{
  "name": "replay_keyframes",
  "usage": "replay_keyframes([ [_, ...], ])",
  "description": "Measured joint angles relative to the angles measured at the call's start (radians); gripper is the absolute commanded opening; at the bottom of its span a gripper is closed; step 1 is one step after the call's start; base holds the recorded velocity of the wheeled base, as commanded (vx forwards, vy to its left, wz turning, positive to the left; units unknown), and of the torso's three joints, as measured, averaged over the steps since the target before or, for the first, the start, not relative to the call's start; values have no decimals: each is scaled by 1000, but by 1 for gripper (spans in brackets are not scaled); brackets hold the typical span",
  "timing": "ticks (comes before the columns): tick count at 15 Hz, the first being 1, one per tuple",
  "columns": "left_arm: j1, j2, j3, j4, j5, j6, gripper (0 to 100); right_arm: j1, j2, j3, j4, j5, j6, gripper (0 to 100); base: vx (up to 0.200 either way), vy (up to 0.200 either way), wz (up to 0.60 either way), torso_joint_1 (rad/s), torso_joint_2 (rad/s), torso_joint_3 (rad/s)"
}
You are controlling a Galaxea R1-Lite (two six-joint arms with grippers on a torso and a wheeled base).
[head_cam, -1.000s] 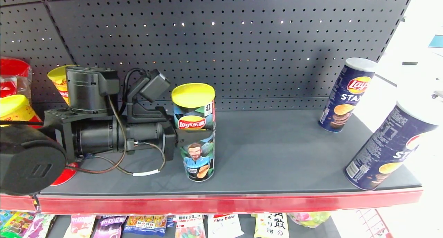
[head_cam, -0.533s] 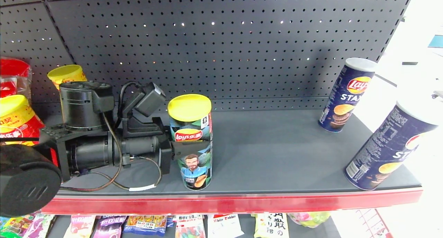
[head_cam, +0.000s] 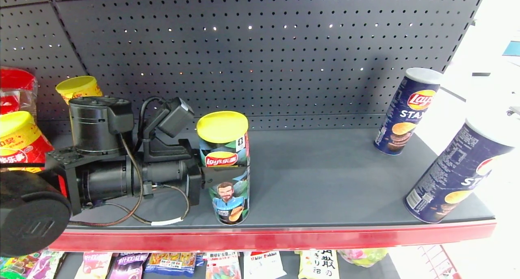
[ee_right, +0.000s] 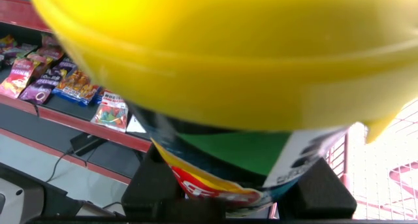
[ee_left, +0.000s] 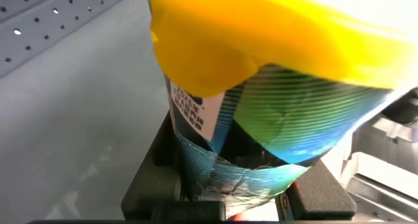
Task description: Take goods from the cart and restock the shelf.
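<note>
A tall chip can (head_cam: pixel 225 165) with a yellow lid stands upright on the dark grey shelf (head_cam: pixel 325 177), close to its red front edge. My left gripper (head_cam: pixel 221 177) comes in from the left and is shut on the can's middle. In the left wrist view this can (ee_left: pixel 274 113) sits between the black fingers (ee_left: pixel 153 178) of the left gripper (ee_left: pixel 235 185). My right gripper (ee_right: pixel 238 185) is shut on a second yellow-lidded chip can (ee_right: pixel 228 54), held off the shelf with lower shelves behind it.
Two dark blue chip cans stand on the shelf's right end, one at the back (head_cam: pixel 406 112) and one leaning at the front corner (head_cam: pixel 455 173). Red cans with yellow lids (head_cam: pixel 20 137) crowd the left end. Snack packets (head_cam: pixel 223 264) fill the shelf below. A red wire cart (ee_right: pixel 392 172) is nearby.
My left arm has brought the can down and toward the shelf's front edge, slightly left. In the last half second it has barely moved.
</note>
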Motion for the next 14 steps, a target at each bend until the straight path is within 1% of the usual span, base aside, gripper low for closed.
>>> replay_keyframes([
  [2, -1, -8, 7, -1, 0, -6, 0, 0, 0, 0, 0, 0, 0, 0, 0, 0, 0, 0, 0, 0],
  [5, -1, -13, 22, -7, 0, -5, 0, 0, 0, 0, 0, 0, 0, 0, 0, 0, 0, 0, 0, 0],
  [9, -1, -20, 46, -11, -1, 5, 0, 0, 0, 0, 0, 0, 0, 0, 0, 0, 0, 0, 0, 0],
  [14, -6, -28, 56, -8, 0, 5, 0, 0, 0, 0, 0, 0, 0, 0, 0, 0, 0, 0, 0, 0],
])
